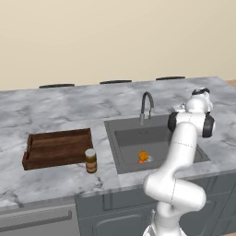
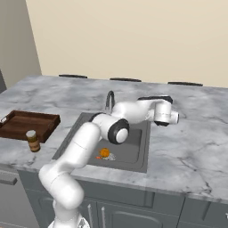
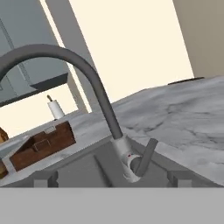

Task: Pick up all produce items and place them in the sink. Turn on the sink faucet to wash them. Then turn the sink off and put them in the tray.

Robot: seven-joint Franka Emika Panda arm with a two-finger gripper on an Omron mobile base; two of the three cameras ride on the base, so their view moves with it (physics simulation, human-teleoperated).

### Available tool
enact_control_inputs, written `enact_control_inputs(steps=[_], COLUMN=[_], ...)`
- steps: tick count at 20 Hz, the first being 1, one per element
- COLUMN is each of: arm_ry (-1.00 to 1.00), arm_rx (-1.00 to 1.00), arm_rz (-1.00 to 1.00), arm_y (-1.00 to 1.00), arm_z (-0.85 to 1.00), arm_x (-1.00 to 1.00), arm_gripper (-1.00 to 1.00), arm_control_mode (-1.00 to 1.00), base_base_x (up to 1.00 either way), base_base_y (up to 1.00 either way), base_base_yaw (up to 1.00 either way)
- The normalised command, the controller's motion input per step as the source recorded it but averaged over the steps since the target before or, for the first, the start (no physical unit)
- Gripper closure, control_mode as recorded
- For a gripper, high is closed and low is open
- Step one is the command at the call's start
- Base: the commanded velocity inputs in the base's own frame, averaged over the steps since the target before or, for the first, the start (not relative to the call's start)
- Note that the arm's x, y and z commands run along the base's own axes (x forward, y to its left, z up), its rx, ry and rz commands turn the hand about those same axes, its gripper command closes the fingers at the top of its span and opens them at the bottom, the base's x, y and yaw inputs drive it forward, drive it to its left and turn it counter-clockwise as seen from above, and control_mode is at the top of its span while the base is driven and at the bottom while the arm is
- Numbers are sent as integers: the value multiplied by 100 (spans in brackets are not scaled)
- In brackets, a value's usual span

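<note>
While your gripper (image 3: 112, 177) hangs with its two small dark fingers (image 3: 46, 178) spread wide and holding nothing, the sink faucet (image 3: 94, 87) stands just ahead, a smooth dark curved pipe on a shiny base. Below, the round orange fruit (image 1: 143, 156) and the long carrot piece (image 1: 140, 162) lie touching in the dark grey sink (image 1: 126, 152). Far left, you see the slatted brown wooden tray (image 1: 56, 148).

A small round orange fruit (image 1: 143, 156) and a small orange-red carrot piece (image 1: 140, 162) are lying together near the drain in the dark grey sink (image 1: 131, 140). The dark gooseneck faucet (image 1: 146, 107) is arching over its back rim. The brown wooden tray (image 1: 57, 147) is sitting on the counter left of the sink.
</note>
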Motion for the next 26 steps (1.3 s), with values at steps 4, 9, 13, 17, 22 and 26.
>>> enact_control_inputs(steps=[4, 9, 13, 17, 22, 26], arm_ry=[-7, -4, 0, 0, 4, 11], arm_rx=[0, -5, -10, -11, -9, -8], arm_rz=[-19, -25, -21, -18, -15, -13], arm_y=[-3, 6, 18, 27, 16, 0], arm_z=[6, 0, 7, 25, 42, 32], arm_x=[-73, -68, -50, -39, -35, -45], arm_gripper=[-100, -100, -100, -100, -100, -100], arm_control_mode=[-100, -100, -100, -100, -100, -100], base_base_x=[0, 0, 0, 0, 0, 0], base_base_y=[0, 0, 0, 0, 0, 0], base_base_yaw=[0, 0, 0, 0, 0, 0])
